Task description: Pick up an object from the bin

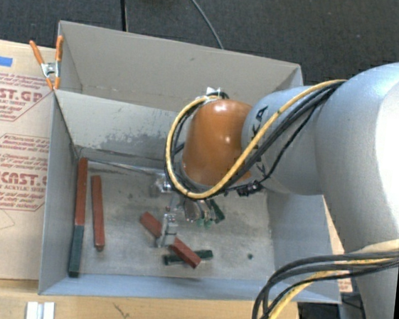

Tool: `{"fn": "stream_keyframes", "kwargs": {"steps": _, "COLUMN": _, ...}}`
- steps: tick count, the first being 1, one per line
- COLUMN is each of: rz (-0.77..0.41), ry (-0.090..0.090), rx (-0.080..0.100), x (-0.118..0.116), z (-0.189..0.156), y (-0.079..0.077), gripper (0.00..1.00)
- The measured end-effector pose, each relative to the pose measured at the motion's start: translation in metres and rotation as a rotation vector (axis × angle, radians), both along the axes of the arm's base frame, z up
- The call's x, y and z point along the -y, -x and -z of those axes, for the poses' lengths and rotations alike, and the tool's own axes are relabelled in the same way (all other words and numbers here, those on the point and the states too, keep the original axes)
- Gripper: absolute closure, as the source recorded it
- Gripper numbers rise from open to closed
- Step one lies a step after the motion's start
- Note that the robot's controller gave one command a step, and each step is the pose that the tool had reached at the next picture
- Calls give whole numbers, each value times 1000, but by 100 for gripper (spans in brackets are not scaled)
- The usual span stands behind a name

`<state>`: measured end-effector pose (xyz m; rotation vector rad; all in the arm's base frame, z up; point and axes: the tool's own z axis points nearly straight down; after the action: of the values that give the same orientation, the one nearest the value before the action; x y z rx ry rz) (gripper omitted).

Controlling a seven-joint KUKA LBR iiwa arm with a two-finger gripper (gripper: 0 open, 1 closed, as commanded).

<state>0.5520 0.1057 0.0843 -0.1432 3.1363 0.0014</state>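
Note:
My gripper (169, 232) reaches down to the bin floor near the front middle, under the orange wrist cover. Just to its left lies one end of a red stick that runs behind the gripper's finger. Right below the gripper's tip lies the other end of that red stick (186, 254), tilted, over a dark green stick (173, 261). The other end of that green stick (205, 253) pokes out to the right of the red one. Nothing shows as lifted off the floor.
Along the bin's left wall lie two long red sticks (80, 195) (97, 212), side by side. A dark green stick (75, 253) continues the outer one toward the front corner. The arm and its cables cover the bin's right side.

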Motion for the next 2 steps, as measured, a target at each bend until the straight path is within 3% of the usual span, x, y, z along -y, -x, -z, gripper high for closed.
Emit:
{"fn": "stream_keyframes", "kwargs": {"steps": 1, "rz": 85, "ry": 0, "rx": -3, "x": 7, "z": 12, "y": 32, "gripper": 100}}
{"fn": "stream_keyframes", "kwargs": {"steps": 2, "rz": 86, "ry": 0, "rx": -3, "x": 7, "z": 12, "y": 32, "gripper": 100}}
